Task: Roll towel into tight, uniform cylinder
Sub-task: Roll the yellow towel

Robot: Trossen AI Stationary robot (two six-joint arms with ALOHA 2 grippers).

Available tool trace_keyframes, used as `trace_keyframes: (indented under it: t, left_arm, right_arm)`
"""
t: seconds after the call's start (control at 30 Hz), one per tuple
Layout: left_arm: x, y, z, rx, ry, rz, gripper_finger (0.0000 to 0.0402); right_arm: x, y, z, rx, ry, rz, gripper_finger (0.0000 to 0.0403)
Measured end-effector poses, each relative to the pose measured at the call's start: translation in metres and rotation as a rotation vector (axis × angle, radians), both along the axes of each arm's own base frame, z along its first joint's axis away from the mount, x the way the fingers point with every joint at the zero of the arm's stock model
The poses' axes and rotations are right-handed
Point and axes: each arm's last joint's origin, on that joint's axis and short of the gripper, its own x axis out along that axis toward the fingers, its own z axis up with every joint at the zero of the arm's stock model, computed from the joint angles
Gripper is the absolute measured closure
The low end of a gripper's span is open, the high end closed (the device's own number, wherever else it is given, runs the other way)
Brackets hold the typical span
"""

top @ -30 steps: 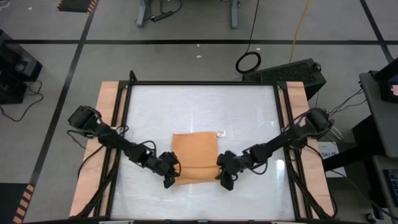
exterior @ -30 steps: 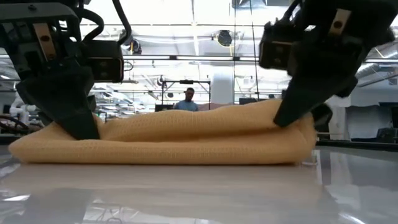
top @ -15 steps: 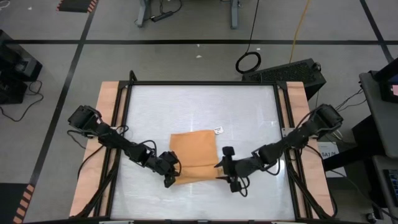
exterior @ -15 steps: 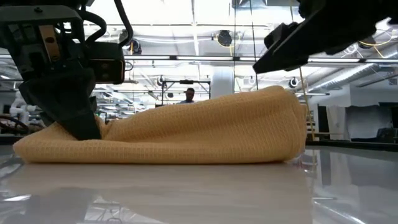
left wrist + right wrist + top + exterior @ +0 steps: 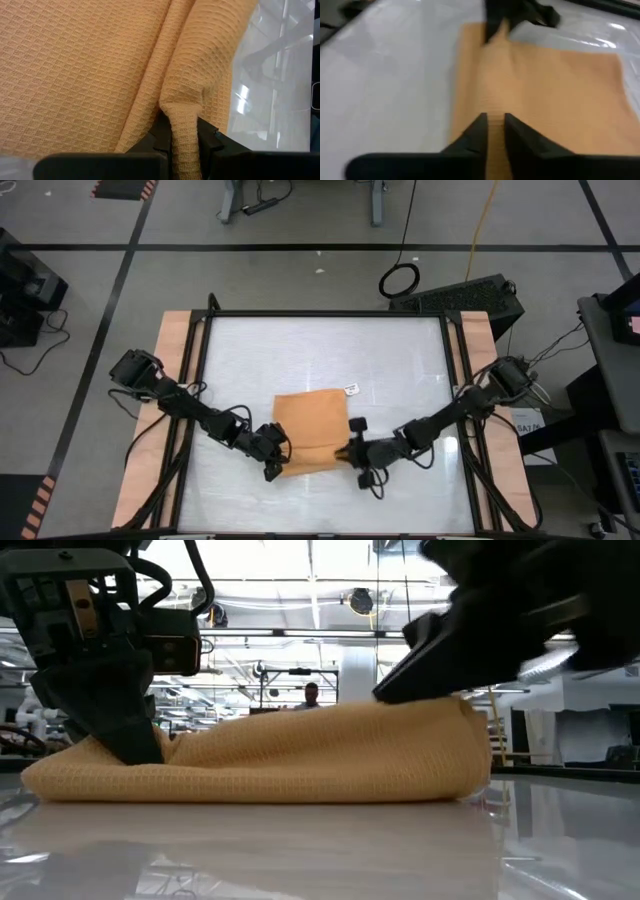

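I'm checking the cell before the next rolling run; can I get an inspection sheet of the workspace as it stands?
Surface: glossy white table with wooden side rails, bare apart from the cloth.
Job's things: towel lies flat, its near edge turned up into a low fold, no cylinder yet; white tag at its far right corner.
Clutter: nothing seen on the table.
Grippers: left gripper shut on a pinch of the fold's left end; right gripper at the fold's right end, fingers close together over the cloth, grip unclear.
Cables: coiled black cable and a yellow lead on the floor beyond the table.
Surroundings: taped floor, equipment stands; a person far behind.
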Motion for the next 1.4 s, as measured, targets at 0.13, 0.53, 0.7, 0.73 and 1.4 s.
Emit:
trace_keyframes:
  t: [0.13, 0.53, 0.7, 0.73, 1.4]
  left_arm:
    - [0.0, 0.0, 0.0, 0.003, -0.002, -0.005, 0.0364]
    - [0.001, 0.001, 0.001, 0.055, -0.035, 0.019, 0.0287]
    - [-0.001, 0.001, 0.007, 0.031, -0.03, -0.006, 0.0189]
    - [-0.002, 0.002, 0.01, 0.027, -0.034, -0.009, 0.017]
    - [-0.05, 0.014, 0.065, 0.483, -0.129, -0.144, 0.0084]
  right_arm:
    - [0.007, -0.016, -0.006, 0.037, 0.03, -0.08, 0.0396]
    - [0.016, -0.034, -0.034, 0.13, 0.149, -0.126, 0.04]
    - [0.017, -0.034, -0.041, 0.125, 0.166, -0.131, 0.0402]
    - [0.017, -0.034, -0.042, 0.125, 0.168, -0.133, 0.0402]
    - [0.016, -0.033, -0.042, 0.143, 0.171, -0.134, 0.0403]
